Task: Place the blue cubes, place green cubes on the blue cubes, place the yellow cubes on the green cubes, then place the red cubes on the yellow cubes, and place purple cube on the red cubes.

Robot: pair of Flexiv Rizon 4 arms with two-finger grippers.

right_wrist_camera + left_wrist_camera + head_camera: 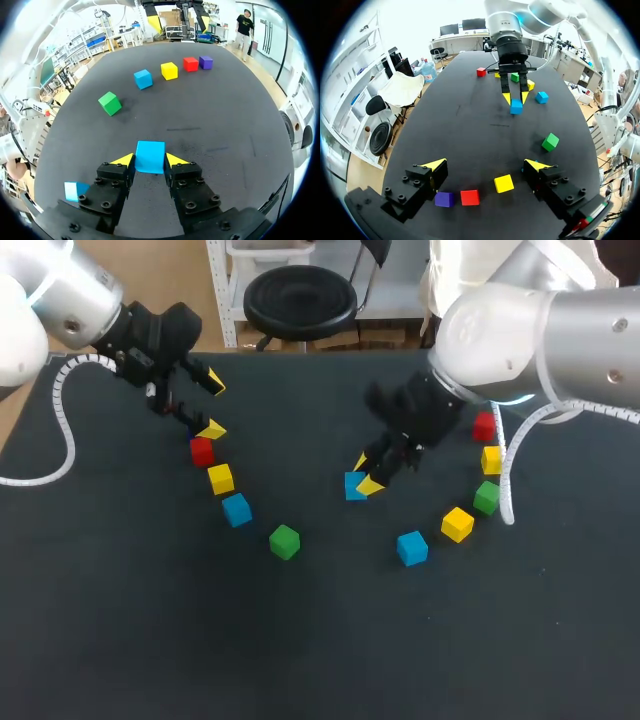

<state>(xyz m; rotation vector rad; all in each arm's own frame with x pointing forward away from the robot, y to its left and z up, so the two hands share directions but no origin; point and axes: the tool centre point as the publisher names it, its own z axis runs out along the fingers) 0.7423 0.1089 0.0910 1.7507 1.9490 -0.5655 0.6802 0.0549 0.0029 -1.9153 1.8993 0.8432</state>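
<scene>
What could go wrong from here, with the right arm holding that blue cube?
The right gripper pinches the blue cube only at its yellow tips; it could twist or slip when set down.
The right arm's white cable hangs close beside the green cube; a swing could knock it.
The left gripper hangs open over the red cube; lowering might nudge it.

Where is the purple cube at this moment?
In the left wrist view, the purple cube lies under the open left gripper, close to one finger, next to the red cube.
</scene>
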